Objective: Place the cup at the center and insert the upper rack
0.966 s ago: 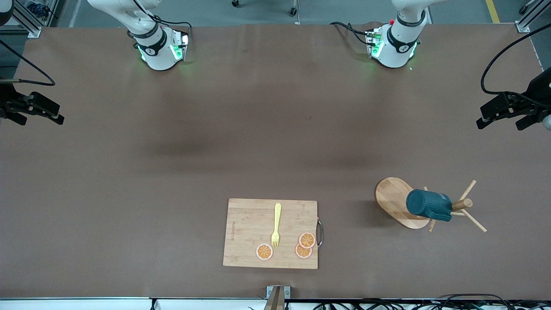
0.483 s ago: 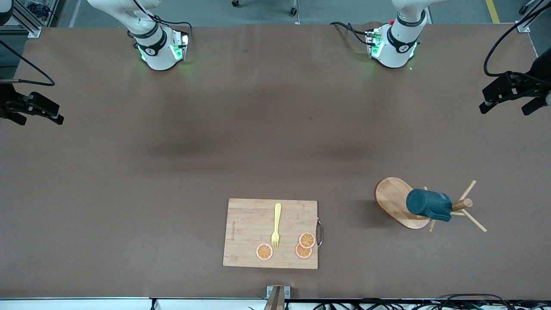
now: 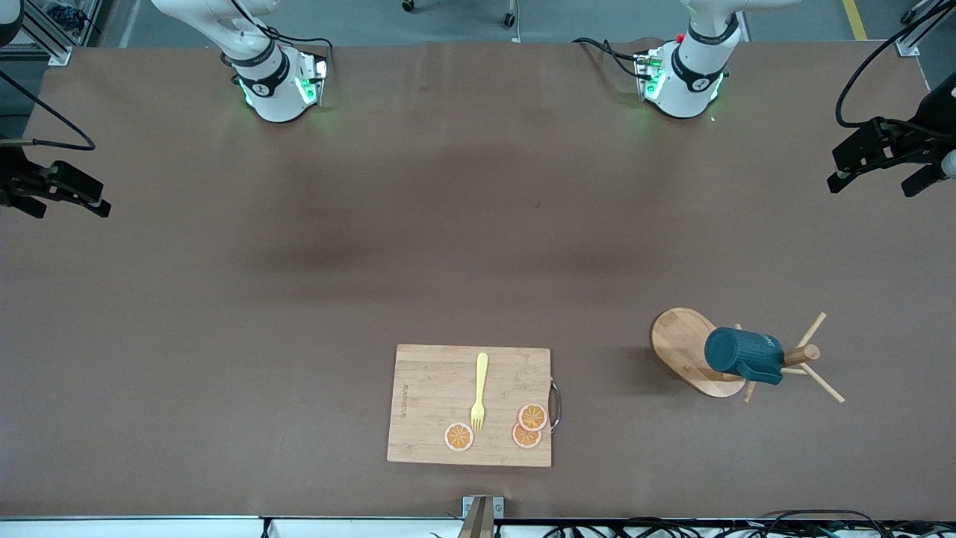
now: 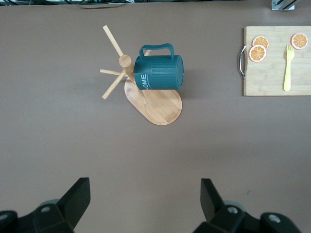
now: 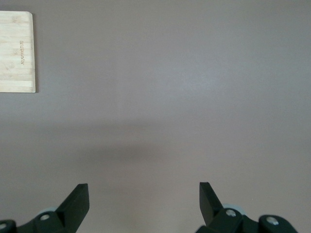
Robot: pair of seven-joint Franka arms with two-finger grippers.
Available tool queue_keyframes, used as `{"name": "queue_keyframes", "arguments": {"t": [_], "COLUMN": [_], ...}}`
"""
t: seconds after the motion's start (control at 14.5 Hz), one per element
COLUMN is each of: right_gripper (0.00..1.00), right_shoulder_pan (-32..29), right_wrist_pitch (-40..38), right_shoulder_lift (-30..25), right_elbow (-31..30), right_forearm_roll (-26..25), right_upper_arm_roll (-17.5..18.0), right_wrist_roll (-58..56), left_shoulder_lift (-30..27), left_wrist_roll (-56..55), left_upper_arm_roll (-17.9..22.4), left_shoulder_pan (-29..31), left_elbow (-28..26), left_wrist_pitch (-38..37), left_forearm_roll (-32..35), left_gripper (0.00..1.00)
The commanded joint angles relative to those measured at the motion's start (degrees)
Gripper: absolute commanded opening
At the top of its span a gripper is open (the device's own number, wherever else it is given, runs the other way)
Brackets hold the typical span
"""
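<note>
Left claw (image 3: 877, 168) and right claw (image 3: 63, 196), both wide open and empty, hang over my bare brown desk (image 3: 448, 246) ends.

High front camera, downward wrist cameras

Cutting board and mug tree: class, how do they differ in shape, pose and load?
The cutting board is rectangular and flat; the mug tree has an oval base and a post. The board carries a fork and orange slices; the tree holds a teal cup. Both are light wood.
</note>
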Motion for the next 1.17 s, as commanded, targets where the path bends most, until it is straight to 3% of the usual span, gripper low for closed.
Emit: {"name": "queue_keyframes", "arguments": {"t": [0.0,1.1], "right_gripper": [1.0,1.0], "right_shoulder_pan": [-0.6,0.11], "right_wrist_pitch": [0.13,-0.58], "right_shoulder_lift": [0.13,0.31], "right_elbow": [0.27,0.45], "right_forearm_roll": [-0.54,-0.54], "right_upper_arm_roll": [0.32,0.5], "right_wrist_roll": [0.09,0.09], "left_shoulder_lift": [-0.71,0.35], "left_wrist_roll": [0.56,0.99], "left_upper_arm_roll": [0.32,0.14], "left_shoulder_pan": [-0.21,-0.47], "left_elbow": [-0.17,-0.61], "left_wrist_pitch": [-0.03,-0.3], "left_forearm_roll": [0.47,1.09], "left_gripper": [1.0,1.0]}}
